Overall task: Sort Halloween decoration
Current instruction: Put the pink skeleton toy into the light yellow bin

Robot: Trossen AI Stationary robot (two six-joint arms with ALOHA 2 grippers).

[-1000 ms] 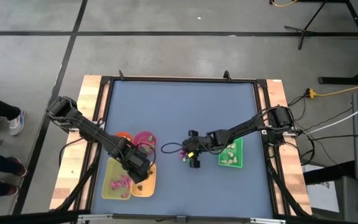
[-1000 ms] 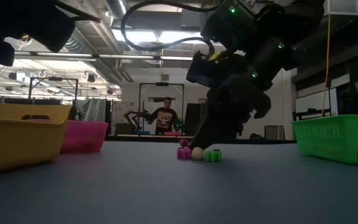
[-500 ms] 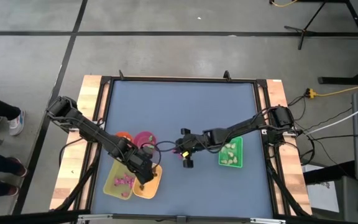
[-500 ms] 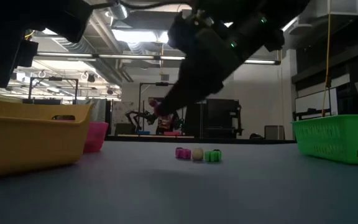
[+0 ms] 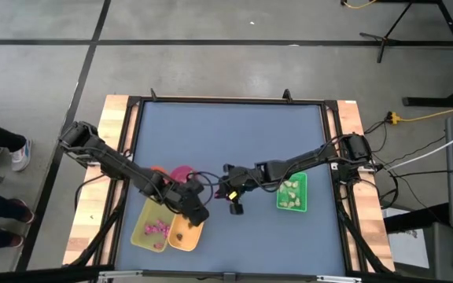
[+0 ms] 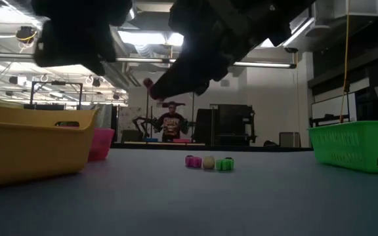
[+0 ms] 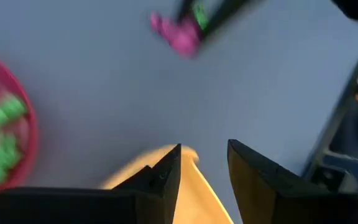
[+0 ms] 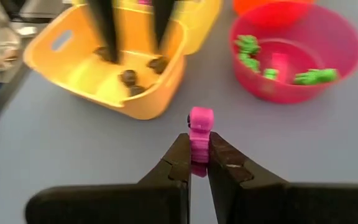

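Magenta trinket [image 8: 200, 127] pinched in your right gripper [image 8: 197, 163], fingers closed on it, above table centre | left gripper [image 7: 204, 165] slightly parted, empty, over orange tray's edge | three trinkets [image 6: 208, 162] on table [image 5: 234, 141]

Grey concrete floor [image 5: 211, 55] w/ dark seam lines, upper frame. Blue counter [image 5: 226, 134], wood side rails [image 5: 116, 118]. Yellow cable [image 5: 431, 116] at right edge. Low view: ceiling lights [image 6: 143, 36], ducts, pale back wall [image 6: 268, 105], person [image 6: 171, 123] standing far back, centre frame.
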